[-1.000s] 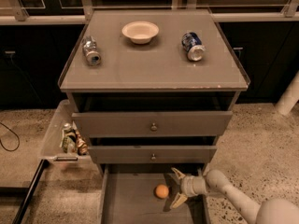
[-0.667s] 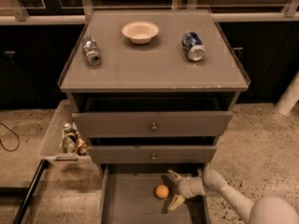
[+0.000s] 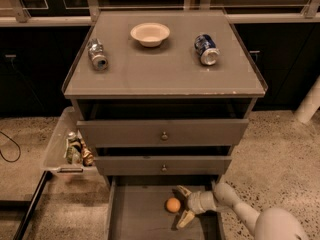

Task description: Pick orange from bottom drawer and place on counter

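The orange (image 3: 173,205) lies on the floor of the open bottom drawer (image 3: 135,219), near its middle. My gripper (image 3: 182,205) reaches in from the lower right, just right of the orange. Its fingers (image 3: 183,191) are spread open, one behind and one in front of the orange's right side, not closed on it. The counter (image 3: 160,76) is the grey cabinet top above.
On the counter lie a cream bowl (image 3: 150,34), a silver can (image 3: 97,54) at the left and a blue can (image 3: 206,49) at the right. A clear side tray (image 3: 56,149) with small items stands on the floor at the cabinet's left. Two knobbed drawers (image 3: 162,132) stand slightly open above.
My gripper has moved slightly left, closer to the orange. The orange has not moved.
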Robot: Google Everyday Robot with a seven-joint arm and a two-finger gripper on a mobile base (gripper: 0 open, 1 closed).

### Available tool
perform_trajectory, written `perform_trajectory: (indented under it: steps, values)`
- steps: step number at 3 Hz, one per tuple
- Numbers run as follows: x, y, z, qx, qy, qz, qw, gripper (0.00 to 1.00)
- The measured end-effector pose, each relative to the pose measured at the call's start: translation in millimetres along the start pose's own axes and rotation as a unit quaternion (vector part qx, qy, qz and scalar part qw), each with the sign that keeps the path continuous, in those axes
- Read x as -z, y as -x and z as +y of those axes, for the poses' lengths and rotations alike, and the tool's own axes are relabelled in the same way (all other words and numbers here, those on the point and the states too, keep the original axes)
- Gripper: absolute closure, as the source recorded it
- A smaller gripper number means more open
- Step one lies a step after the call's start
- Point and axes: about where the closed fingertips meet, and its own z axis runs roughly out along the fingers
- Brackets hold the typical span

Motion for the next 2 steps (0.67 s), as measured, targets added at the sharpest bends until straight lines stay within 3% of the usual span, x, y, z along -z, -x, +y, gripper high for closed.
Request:
perform_trajectory:
  steps: [2]
  values:
    - [-13.1, -8.4, -3.7, -0.024, 0.001, -0.009, 0.9997, 0.00]
